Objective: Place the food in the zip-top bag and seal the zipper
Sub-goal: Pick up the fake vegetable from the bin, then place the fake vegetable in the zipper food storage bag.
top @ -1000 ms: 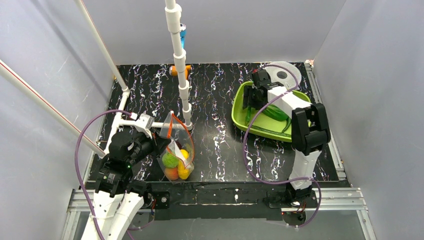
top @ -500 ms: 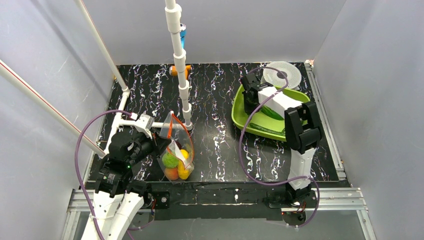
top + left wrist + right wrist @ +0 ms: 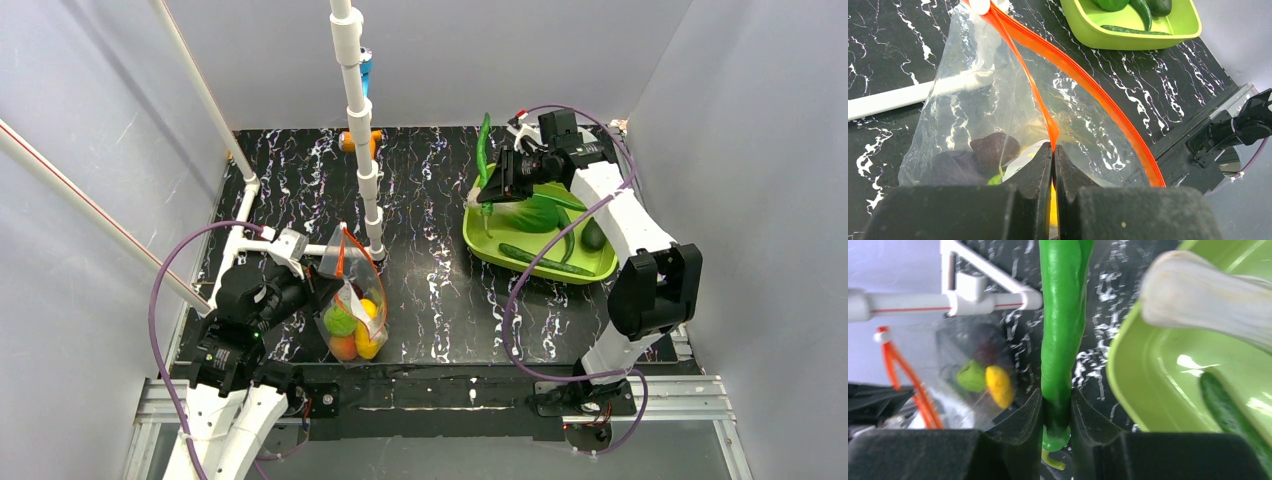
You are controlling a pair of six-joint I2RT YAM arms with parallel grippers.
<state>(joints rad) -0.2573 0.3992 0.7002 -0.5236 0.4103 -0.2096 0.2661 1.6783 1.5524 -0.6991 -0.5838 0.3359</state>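
The clear zip-top bag (image 3: 347, 285) stands at lower left, its red-orange zipper (image 3: 1088, 85) open. Inside are an orange-red peach (image 3: 343, 346), a yellow piece (image 3: 368, 345), a light green ball (image 3: 339, 320) and a dark plum (image 3: 993, 147). One green pod (image 3: 1060, 315) is raised upright at upper right, with a second pod (image 3: 545, 262) and the avocado (image 3: 593, 235) lying nearby.

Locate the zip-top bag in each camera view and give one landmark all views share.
Top external: zip-top bag lower left of centre.
Left wrist: fills the middle, mouth edge pinched in the left end effector.
Right wrist: blurred, at left, behind the held green pod.
Shared landmark: lime-green tray.
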